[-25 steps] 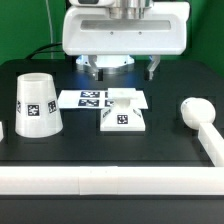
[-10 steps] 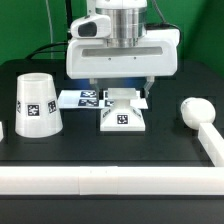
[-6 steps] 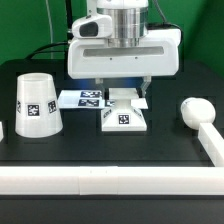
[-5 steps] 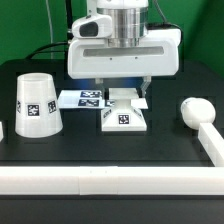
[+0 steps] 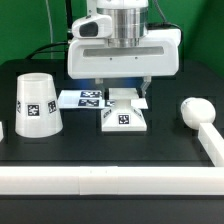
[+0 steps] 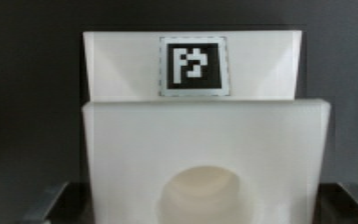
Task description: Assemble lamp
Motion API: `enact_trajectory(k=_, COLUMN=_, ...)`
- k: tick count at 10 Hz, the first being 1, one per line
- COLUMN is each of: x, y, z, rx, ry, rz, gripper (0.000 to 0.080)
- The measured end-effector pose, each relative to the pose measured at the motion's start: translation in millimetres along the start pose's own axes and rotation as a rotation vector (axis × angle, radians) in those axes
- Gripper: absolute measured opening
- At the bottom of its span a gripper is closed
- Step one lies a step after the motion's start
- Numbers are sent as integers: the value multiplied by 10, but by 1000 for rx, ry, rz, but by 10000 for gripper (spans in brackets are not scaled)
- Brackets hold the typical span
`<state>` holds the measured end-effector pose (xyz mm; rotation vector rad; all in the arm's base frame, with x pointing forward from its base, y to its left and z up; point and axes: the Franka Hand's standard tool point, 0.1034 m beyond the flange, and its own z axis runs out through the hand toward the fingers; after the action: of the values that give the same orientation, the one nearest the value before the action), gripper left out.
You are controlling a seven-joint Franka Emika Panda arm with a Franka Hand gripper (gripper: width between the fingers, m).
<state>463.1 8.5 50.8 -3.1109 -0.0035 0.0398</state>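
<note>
The flat square lamp base (image 5: 123, 116) lies mid-table with a tag on its side; it fills the wrist view (image 6: 194, 120), showing its tag and round socket. My gripper (image 5: 122, 92) is low over the base's far part, closed on it, with one finger on each side of it (image 6: 197, 206). The fingers touch it. The tapered shade (image 5: 35, 103) stands at the exterior view's left. The round-headed bulb (image 5: 192, 108) lies at the exterior view's right.
The marker board (image 5: 82, 98) lies flat behind the base, partly under the gripper. A white rail (image 5: 100, 181) runs along the table's front and another (image 5: 213, 143) up the right side next to the bulb.
Since 2.5 s ago my gripper has come down over the base. Over the last second my gripper and the base have moved only slightly.
</note>
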Motion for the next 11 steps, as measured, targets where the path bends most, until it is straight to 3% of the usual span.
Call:
enact_trajectory(k=4, x=625, y=-38, z=0, rx=4, ry=59, rz=-6, gripper=534)
enact_trajectory(k=6, x=1030, y=-138, z=-18, rx=10, ry=106, rz=-7, gripper=534)
enact_trajectory(k=9, x=1348, y=-451, z=-22, rx=19, ry=143, rz=11, gripper=534)
enact_trajectory(k=11, x=1457, y=-590, z=-22, rx=24, ry=156, rz=18, gripper=534)
